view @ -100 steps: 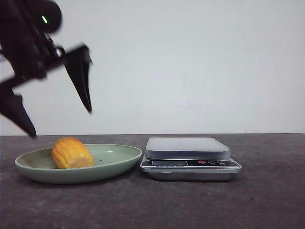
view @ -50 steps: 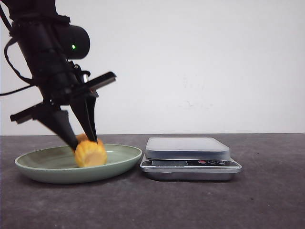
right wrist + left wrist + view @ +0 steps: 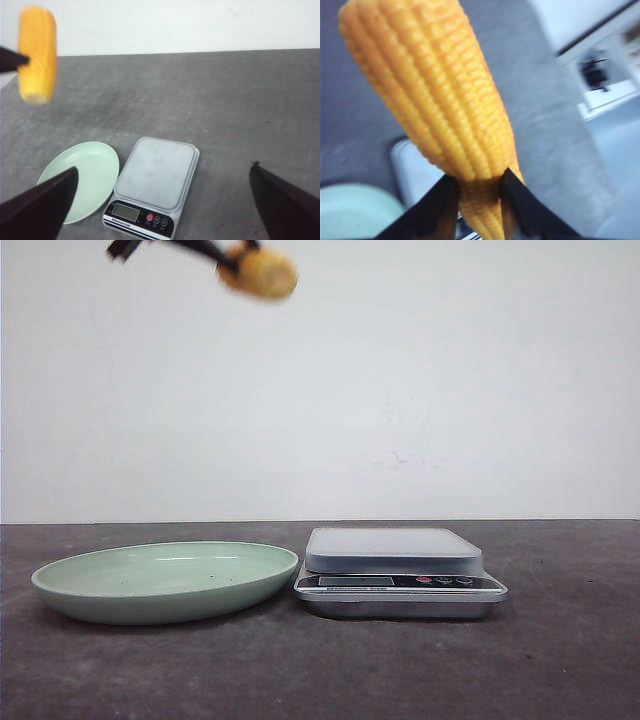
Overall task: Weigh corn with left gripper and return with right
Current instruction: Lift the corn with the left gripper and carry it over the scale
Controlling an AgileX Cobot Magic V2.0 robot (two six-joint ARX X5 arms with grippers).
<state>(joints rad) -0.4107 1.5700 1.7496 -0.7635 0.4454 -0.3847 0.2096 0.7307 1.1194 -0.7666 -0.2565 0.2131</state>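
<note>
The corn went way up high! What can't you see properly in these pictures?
- Left gripper: front view's top edge cuts it off; only fingertips show in the left wrist view.
- Corn: motion-blurred in the front view.
- Scale display: too small to read in any view.
- Right gripper: only blurred fingertips show in the right wrist view.

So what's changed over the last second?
The left gripper came down onto the green plate, closed on the corn and lifted it high above the table. The plate now sits empty; the scale and plate haven't moved.
</note>
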